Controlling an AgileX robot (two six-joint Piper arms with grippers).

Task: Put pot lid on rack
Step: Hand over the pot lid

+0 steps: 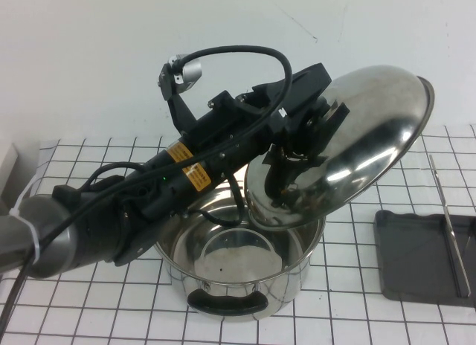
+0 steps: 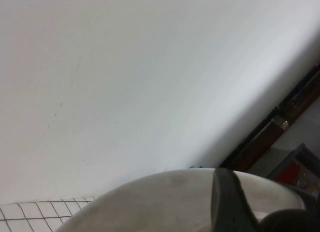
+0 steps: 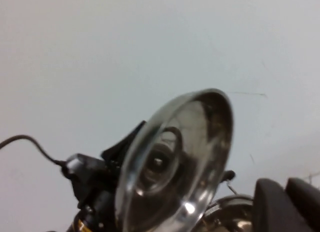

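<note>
The left gripper's (image 1: 316, 122) fingers (image 1: 332, 113) are closed at the centre of the pot lid's (image 1: 372, 129) domed outer face, where they cover the knob completely, so the lid hangs in the air from that grip. The lid is tilted steeply, its lower rim over the open pot (image 1: 238, 267) and its upper rim high toward the right. In the left wrist view a curved strip of the lid (image 2: 165, 197) and one dark finger (image 2: 227, 202) show against the white wall.

The right wrist view looks into the lid's hollow underside (image 3: 175, 157), with the left arm (image 3: 95, 192) dark behind it. The right gripper (image 3: 287, 204) appears only there, as two dark fingers (image 3: 270, 207) at the edge, close together with nothing seen between them (their lower parts are cut off). It is outside the high view.

The pot stands on the gridded table (image 1: 349, 285), one black handle (image 1: 227, 302) facing the camera. The rack (image 1: 416, 256) lies well apart to the right, partly cut off, its thin bar (image 1: 448, 222) slanting across it.
</note>
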